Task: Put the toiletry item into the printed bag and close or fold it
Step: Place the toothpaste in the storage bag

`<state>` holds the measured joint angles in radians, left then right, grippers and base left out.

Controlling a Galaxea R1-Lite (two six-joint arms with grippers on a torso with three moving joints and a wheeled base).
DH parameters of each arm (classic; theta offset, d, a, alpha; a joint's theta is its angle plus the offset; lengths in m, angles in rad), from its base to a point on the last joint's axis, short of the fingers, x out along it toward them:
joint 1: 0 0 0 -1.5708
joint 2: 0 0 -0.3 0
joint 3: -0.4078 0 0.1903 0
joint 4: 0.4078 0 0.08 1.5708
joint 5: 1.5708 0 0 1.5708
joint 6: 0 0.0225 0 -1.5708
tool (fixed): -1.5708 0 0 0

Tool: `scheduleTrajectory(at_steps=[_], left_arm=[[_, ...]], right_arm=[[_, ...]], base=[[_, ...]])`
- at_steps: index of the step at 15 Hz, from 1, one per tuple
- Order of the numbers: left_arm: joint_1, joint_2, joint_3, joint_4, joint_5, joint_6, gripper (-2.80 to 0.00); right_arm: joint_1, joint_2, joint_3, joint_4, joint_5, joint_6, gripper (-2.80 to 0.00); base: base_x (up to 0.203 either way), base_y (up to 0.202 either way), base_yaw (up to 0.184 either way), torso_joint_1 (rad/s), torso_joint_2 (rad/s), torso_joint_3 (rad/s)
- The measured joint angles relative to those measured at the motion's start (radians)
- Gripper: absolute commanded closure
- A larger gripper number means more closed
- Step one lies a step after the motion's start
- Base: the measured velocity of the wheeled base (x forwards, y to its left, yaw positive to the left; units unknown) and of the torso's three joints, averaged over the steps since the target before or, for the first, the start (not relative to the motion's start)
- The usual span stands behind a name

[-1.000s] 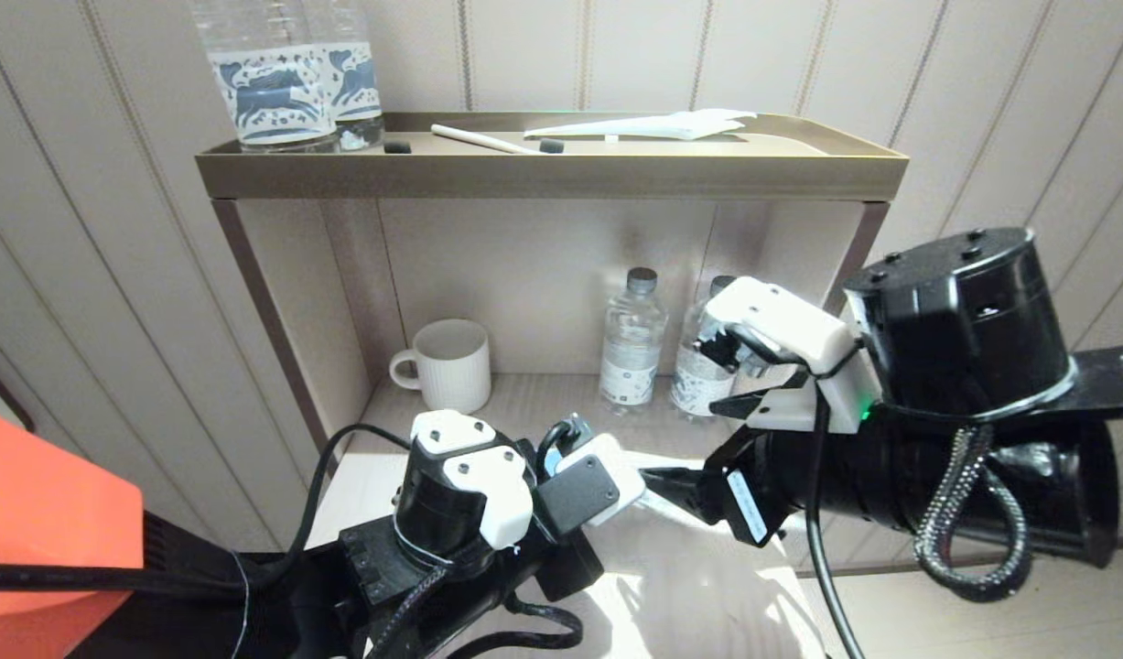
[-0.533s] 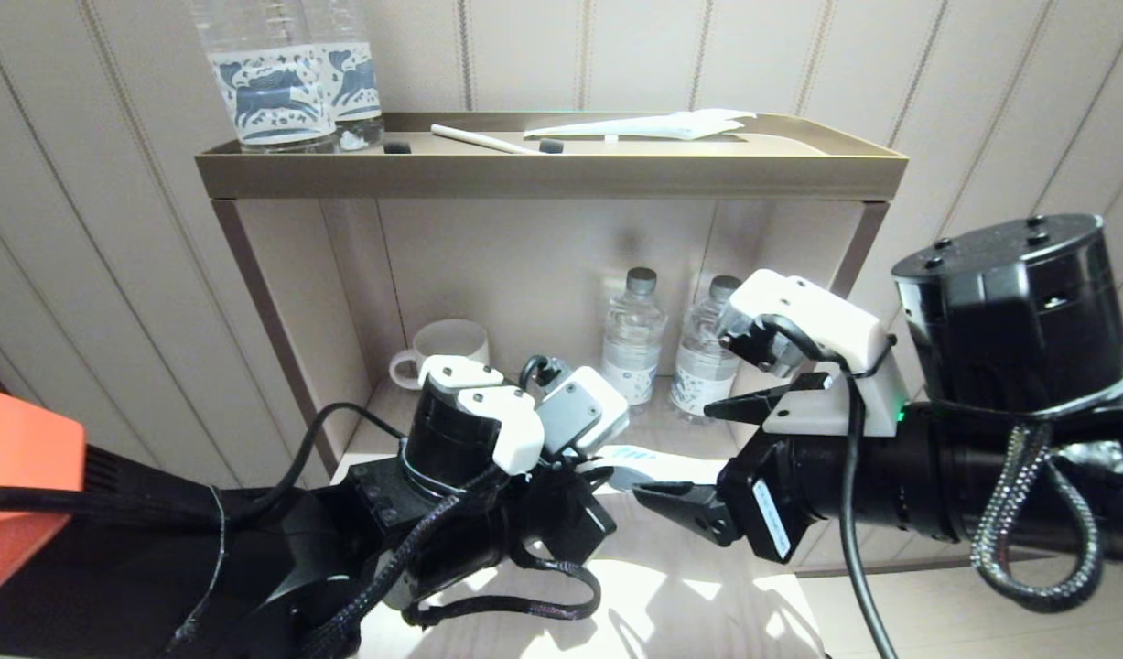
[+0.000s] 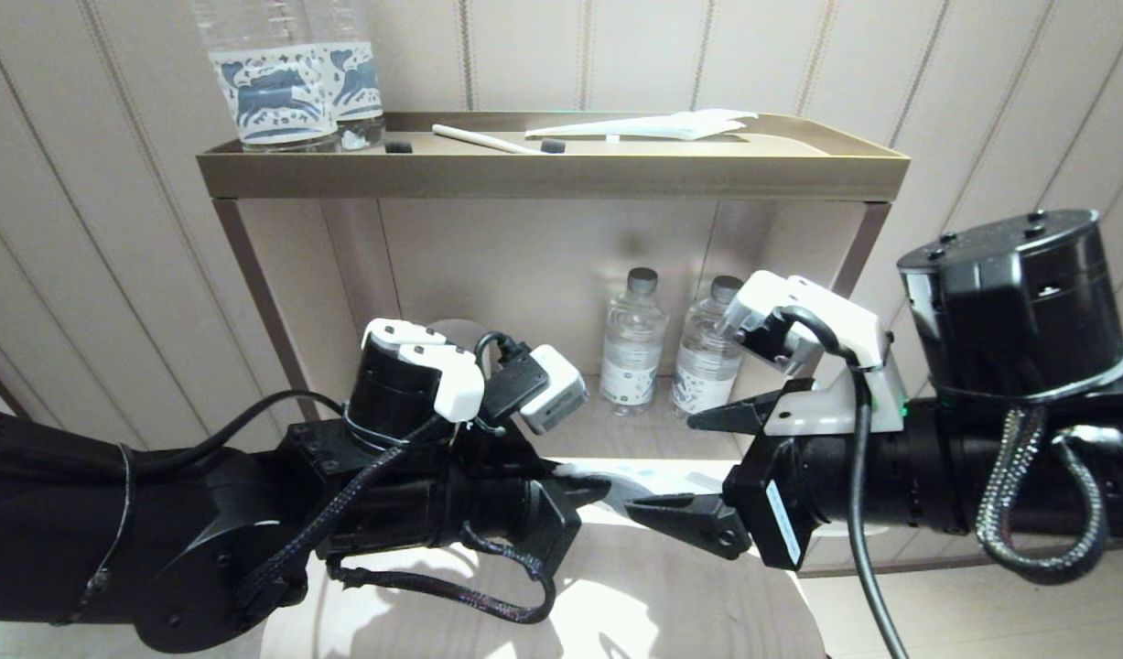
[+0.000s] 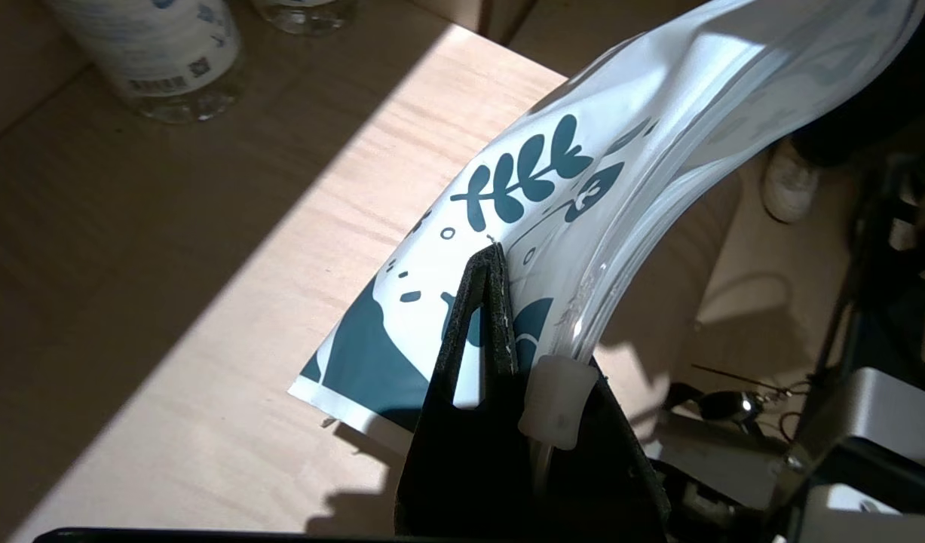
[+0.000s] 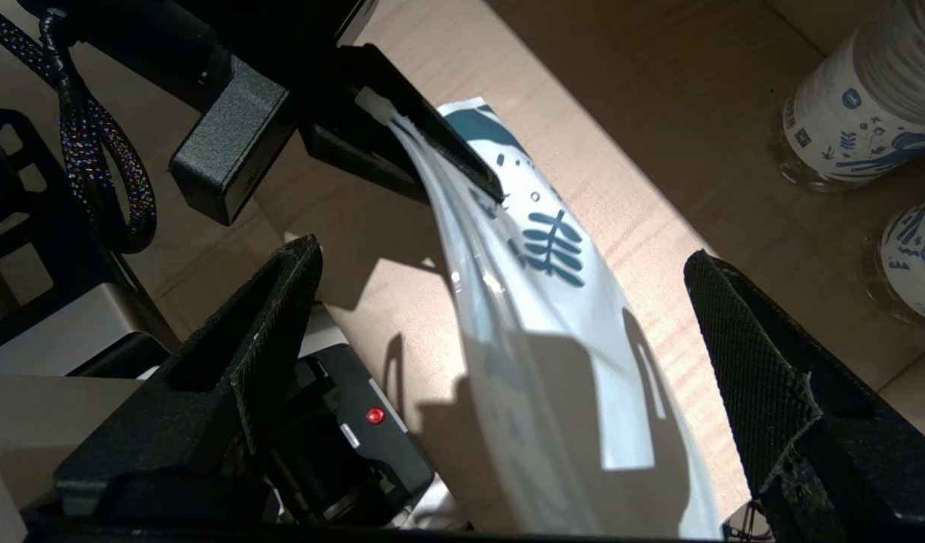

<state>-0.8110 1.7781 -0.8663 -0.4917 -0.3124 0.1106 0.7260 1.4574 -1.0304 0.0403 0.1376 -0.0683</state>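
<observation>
Since a second ago the left gripper [image 4: 500, 260] has swung up and left, its jaws pinched tight on the printed bag [image 4: 552, 196], lifting it off the tabletop [image 4: 206, 226]. Right gripper [image 5: 500, 302] waits just beside, jaws wide (probably ready to grab the bag's free end).

No wording comes through legibly anywhere. The printed bag [image 4: 552, 188] carries only pictures: a dark blue leafy sprig, dots and part of a larger blue shape, no letters. The bottle on the lower shelf [image 4: 160, 53] wears a white label with a square code patch and fine print too small to make out. The tall bottles on the top shelf [image 3: 273, 87] show blue horse artwork, no readable words.
</observation>
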Motion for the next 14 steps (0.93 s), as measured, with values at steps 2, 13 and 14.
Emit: scheduleTrajectory(at_steps=[2, 13, 14], left_arm=[[0.011, 0.0, 0.012, 0.022, -0.075, 0.001, 0.0], [0.082, 0.114, -0.48, 0.837, -0.183, 0.477, 0.0], [0.09, 0.126, -0.506, 0.91, -0.174, 0.541, 0.0]], right_arm=[[-0.014, -0.006, -0.006, 0.002, 0.005, 0.001, -2.8], [-0.088, -0.019, -0.015, 0.001, 0.093, -0.002, -2.8], [-0.094, -0.014, -0.015, 0.001, 0.121, -0.002, -2.8]], base=[[0.0, 0.0, 0.0, 0.0, 0.0, 0.0], [0.0, 0.0, 0.0, 0.0, 0.0, 0.0], [0.0, 0.0, 0.0, 0.0, 0.0, 0.0]])
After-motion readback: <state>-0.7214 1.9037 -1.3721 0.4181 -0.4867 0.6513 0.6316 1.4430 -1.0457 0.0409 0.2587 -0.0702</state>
